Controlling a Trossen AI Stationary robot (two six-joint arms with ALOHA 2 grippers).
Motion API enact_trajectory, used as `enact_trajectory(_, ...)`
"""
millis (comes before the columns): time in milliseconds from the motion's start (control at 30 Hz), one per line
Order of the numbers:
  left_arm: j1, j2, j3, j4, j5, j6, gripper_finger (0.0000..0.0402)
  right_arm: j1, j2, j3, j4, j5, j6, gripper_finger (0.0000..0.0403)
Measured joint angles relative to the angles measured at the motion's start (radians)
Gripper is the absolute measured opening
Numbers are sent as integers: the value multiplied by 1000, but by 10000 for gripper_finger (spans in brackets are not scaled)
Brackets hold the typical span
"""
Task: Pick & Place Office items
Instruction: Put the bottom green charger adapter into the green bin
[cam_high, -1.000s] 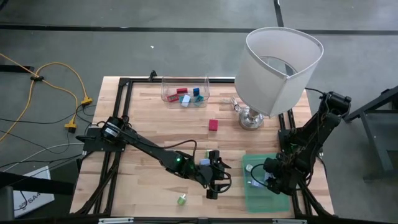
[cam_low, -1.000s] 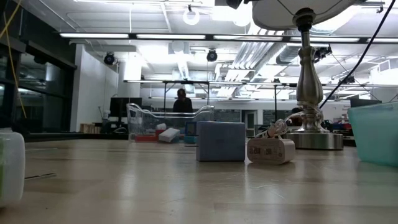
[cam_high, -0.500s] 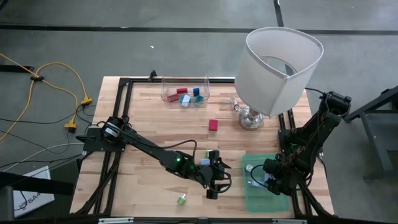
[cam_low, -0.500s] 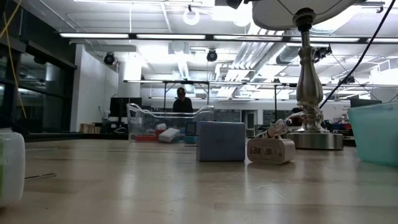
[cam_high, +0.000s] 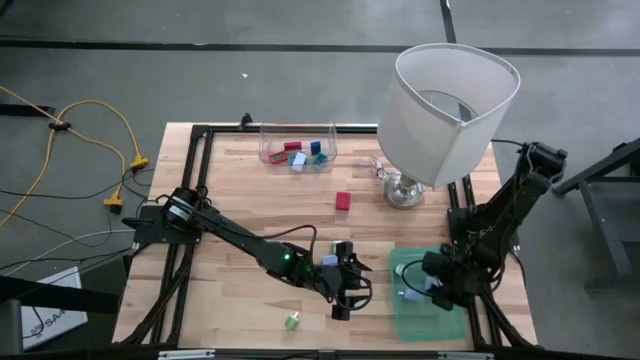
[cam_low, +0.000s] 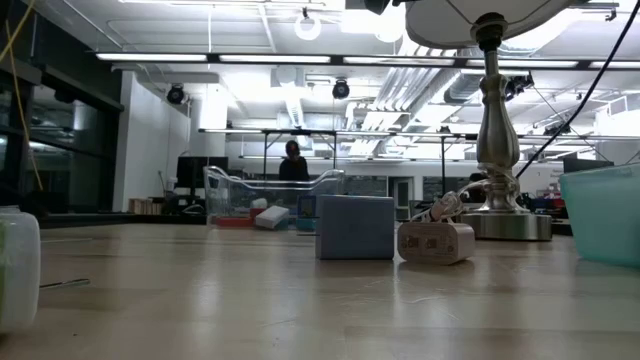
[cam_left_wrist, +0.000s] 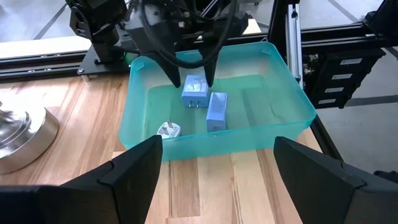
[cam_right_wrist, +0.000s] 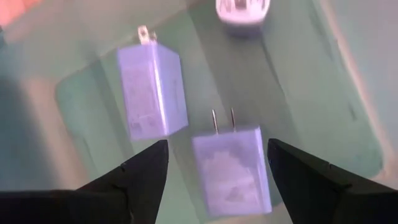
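Three chargers (cam_left_wrist: 205, 102) lie in the bin (cam_left_wrist: 292, 102), right of the lamp base (cam_high: 403, 190)

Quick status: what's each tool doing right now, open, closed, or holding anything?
Left tool: open, empty, near the table's middle, facing the teal bin.
Right tool: open inside the bin, fingers either side of a light blue plug adapter, not gripping it.
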Motion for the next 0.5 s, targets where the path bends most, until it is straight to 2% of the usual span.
enact_trajectory(233, 0, 0, 0, 0, 0, 0, 300, -88, -59, 0, 3, -5, -124, 261)
enact_trajectory(500, 0, 0, 0, 0, -1, 0, 300, -172, -146, 0, 17, -152, -152, 261)
